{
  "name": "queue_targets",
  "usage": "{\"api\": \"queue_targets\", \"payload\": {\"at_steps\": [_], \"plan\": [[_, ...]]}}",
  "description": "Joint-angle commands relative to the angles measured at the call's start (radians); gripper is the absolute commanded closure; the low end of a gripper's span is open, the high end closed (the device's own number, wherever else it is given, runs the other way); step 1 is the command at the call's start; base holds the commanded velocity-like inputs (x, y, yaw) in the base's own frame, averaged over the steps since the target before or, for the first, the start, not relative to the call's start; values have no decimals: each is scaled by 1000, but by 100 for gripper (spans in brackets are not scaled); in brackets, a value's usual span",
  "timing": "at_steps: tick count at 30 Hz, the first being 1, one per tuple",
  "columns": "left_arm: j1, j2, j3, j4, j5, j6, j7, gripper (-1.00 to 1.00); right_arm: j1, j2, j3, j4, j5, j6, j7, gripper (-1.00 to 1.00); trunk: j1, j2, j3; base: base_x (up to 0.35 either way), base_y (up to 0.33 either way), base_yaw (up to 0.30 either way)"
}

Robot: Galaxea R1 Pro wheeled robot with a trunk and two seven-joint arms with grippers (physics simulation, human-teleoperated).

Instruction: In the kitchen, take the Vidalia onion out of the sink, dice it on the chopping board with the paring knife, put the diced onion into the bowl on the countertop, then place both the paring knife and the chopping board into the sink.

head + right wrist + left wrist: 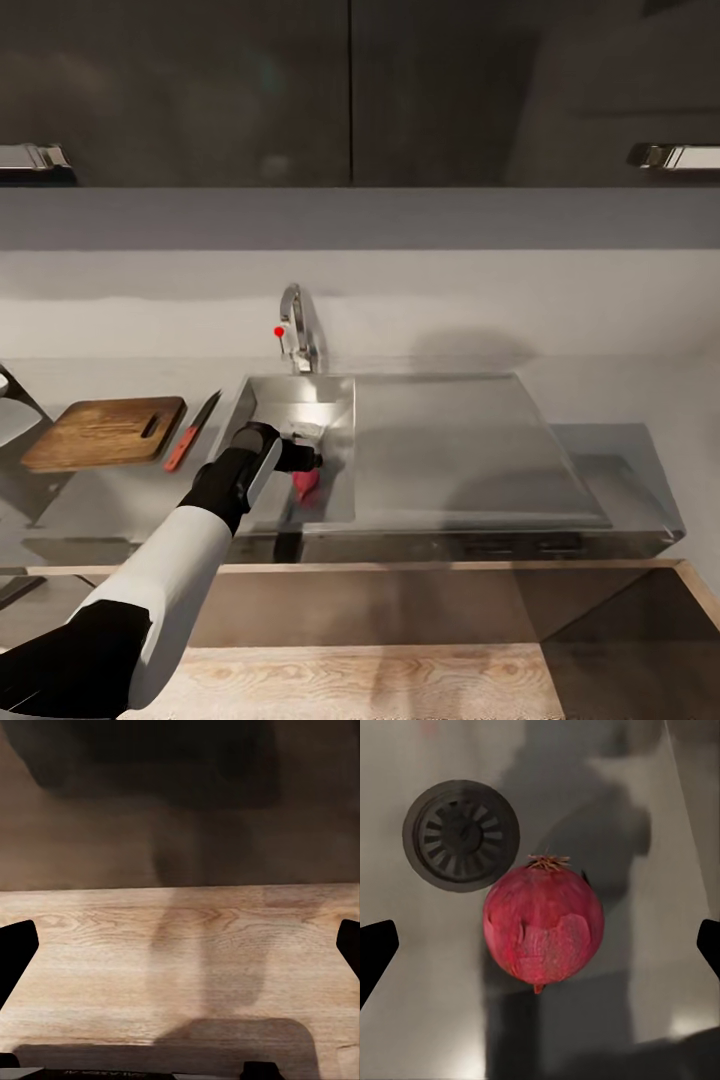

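Observation:
A red-skinned Vidalia onion (544, 924) lies on the floor of the grey steel sink (335, 395), beside the round drain (461, 836). My left gripper (540, 949) hangs open right over it, one dark fingertip (375, 949) on each side and well apart from the skin. From the head the onion (306, 485) peeks out red under the left gripper (308, 462) inside the basin. The brown chopping board (105, 432) lies on the grey countertop (100, 500) left of the sink, the red-handled paring knife (191, 432) just beside it. My right gripper (180, 945) is open over a wooden floor.
A curved chrome faucet (297, 335) with a red knob stands behind the basin. The flat drainboard (460, 450) stretches to the right. Dark wall cabinets (350, 90) hang above. A white object (12, 415) sits at the far left edge. Wooden floor (380, 680) lies below.

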Motion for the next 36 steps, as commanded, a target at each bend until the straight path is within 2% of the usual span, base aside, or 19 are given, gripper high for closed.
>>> {"api": "queue_targets", "payload": {"at_steps": [1, 8, 21, 36], "plan": [[-1, 0, -1, 0, 2, 4, 0, -100, -1, 0, -6, 1, 11, -3, -5, -100, 0, -1, -3, 18, 0, 0], [-1, 0, -2, 3, 2, 3, 0, -100, -1, 0, -7, 1, 11, -3, -5, -100, 0, -1, -14, 128, 0, 0], [-1, 2, -2, 31, 2, 2, 0, -100, -1, 0, -6, 1, 11, -3, -5, -100, 0, -1, -16, 25, 0, 0], [-1, 2, -2, 32, 2, 3, 0, -100, -1, 1, -6, 1, 11, -2, -6, -100, 0, -1, -39, 17, -19, 0]]}}
